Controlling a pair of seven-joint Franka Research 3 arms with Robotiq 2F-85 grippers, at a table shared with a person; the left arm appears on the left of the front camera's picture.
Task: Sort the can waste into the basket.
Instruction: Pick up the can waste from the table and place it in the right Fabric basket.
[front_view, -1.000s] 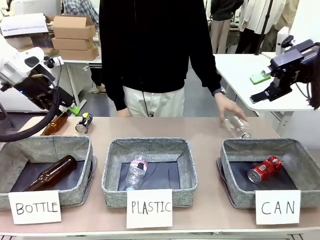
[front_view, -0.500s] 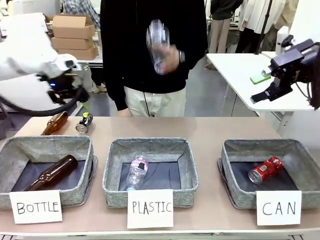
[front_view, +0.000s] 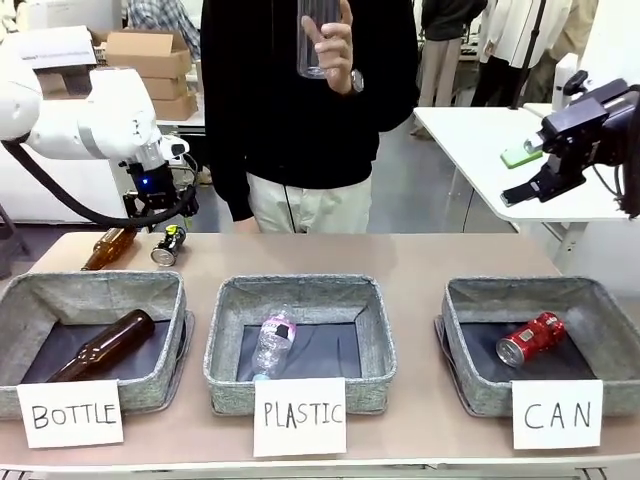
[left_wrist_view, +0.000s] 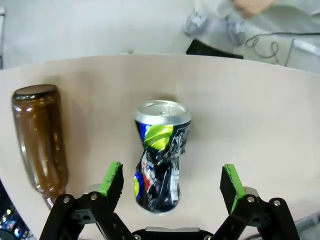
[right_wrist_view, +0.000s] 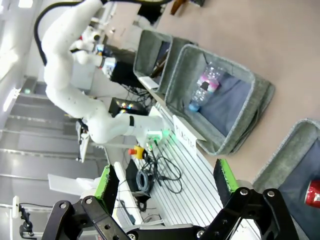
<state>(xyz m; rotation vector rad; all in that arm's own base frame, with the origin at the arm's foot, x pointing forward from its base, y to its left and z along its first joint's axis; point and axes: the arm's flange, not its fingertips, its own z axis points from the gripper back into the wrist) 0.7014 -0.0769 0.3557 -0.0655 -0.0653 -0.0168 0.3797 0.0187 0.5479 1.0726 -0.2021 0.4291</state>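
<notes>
Robotics lab, white worktable, stacked cardboard boxes

The crumpled can is black and silver with yellow-green and blue marks. The other can is red with a silver top. The basket is grey woven fabric, dark-lined; its card is white with black lettering.

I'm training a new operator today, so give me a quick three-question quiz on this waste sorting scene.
1. True or false: the red can lies inside the basket lettered CAN.
2. What lies right beside the dark can? A) a brown bottle B) a spoon C) a paper cup
3. Fill in: the left gripper, poised over the dark can, has its jaws ____.
Key: 1 true; 2 A; 3 open.
</notes>
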